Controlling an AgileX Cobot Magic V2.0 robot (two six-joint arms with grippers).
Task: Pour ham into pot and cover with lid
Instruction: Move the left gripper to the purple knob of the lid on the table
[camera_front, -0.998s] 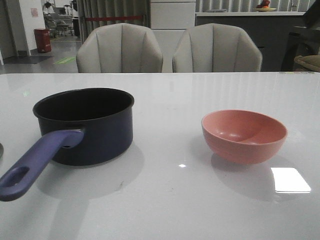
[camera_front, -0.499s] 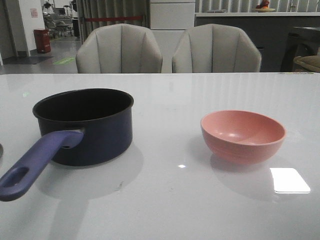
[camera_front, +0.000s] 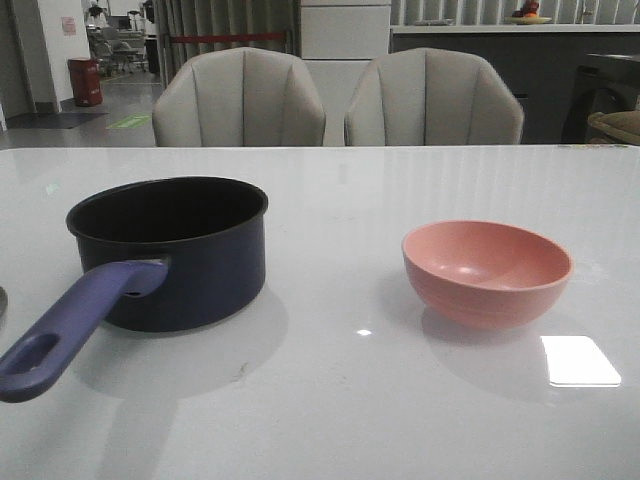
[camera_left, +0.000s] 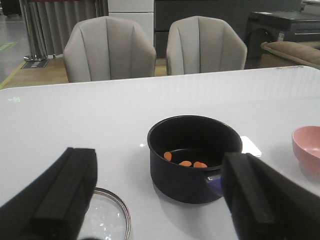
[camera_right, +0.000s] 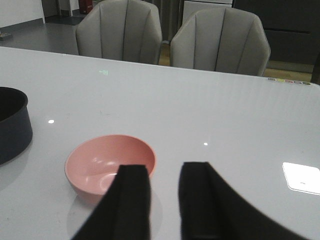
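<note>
Orange-pink ham slices (camera_left: 185, 162) already lie in the dark navy round pot (camera_left: 192, 156), so the wide-open, empty left gripper (camera_left: 160, 200) should descend squarely onto the glass steel-rimmed lid (camera_left: 109, 217) on the counter (camera_left: 75, 120) beside it, while the right gripper (camera_right: 163, 200), narrowly parted and empty, waits.

No legible text or labels anywhere.

The lid (camera_left: 102, 220) is cut off by the left wrist view's edge and partly hidden behind a gripper finger (camera_left: 55, 200).
</note>
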